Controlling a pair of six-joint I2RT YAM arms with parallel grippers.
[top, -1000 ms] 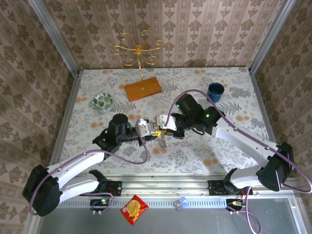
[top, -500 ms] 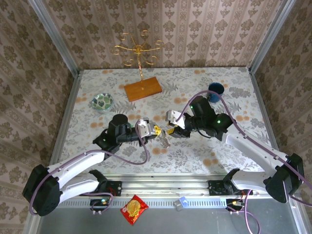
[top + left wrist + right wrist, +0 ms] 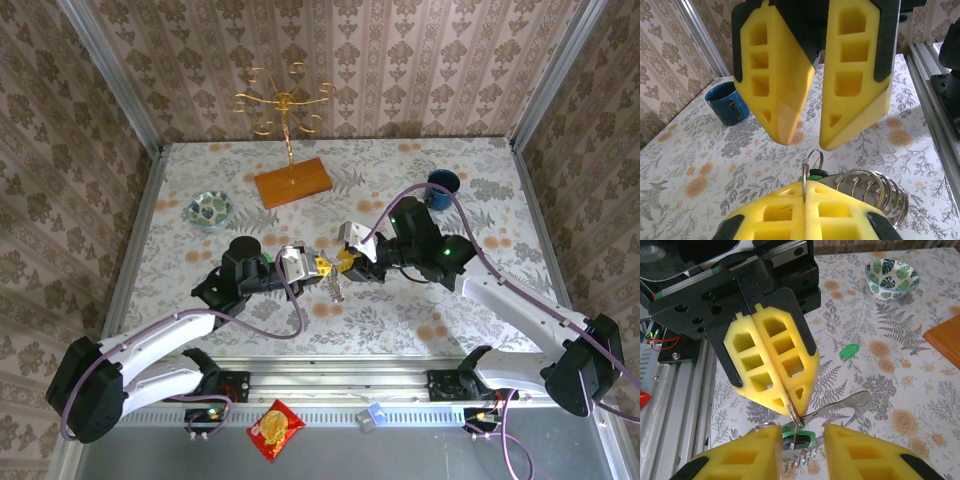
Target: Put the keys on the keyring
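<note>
**Desk:** What is the left arm doing over the floral-patterned worktop (image 3: 470, 180)?

**Photographer:** Its yellow foam fingers (image 3: 765, 370) are pressing flat together on a thin silver wire ring (image 3: 804, 172). They are holding it edge-up, likely so the opposite arm can get at it.

**Desk:** And the keys?

**Photographer:** One small green-headed key (image 3: 799, 435) is dangling right under that pinch, beside the flat grey keyring band (image 3: 840, 407). They are linked. A small green plastic tag is lying loose on the worktop.

**Desk:** The right arm?

**Photographer:** Its yellow fingers (image 3: 855, 75) are standing apart, gripping nothing, and facing the ring tip to tip.
</note>
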